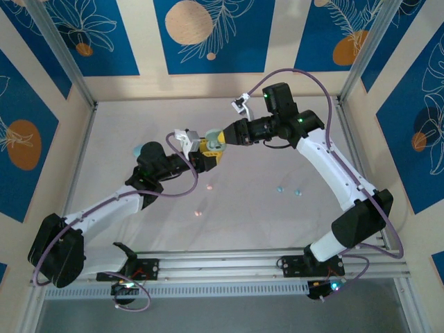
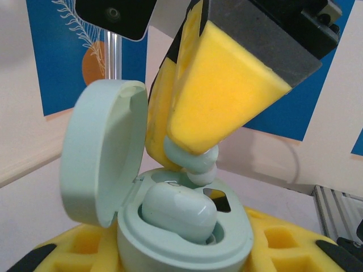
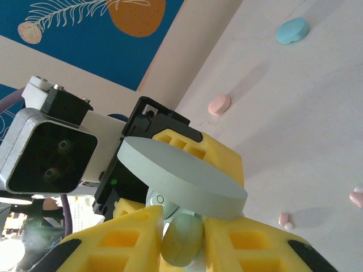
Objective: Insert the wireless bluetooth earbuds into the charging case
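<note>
My left gripper (image 1: 203, 158) (image 2: 181, 252) is shut on the base of an open mint charging case (image 2: 187, 241), whose lid (image 2: 99, 153) stands up on the left. One mint earbud (image 2: 178, 209) sits in the near slot. The far slot beside it is open. My right gripper (image 1: 217, 143) (image 3: 181, 229) is shut on a second mint earbud (image 3: 182, 241) (image 2: 190, 158), held just above the open slot, its tip close to the rim. In the right wrist view the lid (image 3: 181, 175) shows edge-on over the held earbud.
Pink earbuds (image 1: 209, 184) (image 1: 198, 212) and blue earbuds (image 1: 280, 188) (image 1: 297, 191) lie loose on the white table in front of the grippers. A blue case (image 3: 292, 29) and a pink case (image 3: 219, 104) lie farther off. Aluminium posts and patterned walls ring the table.
</note>
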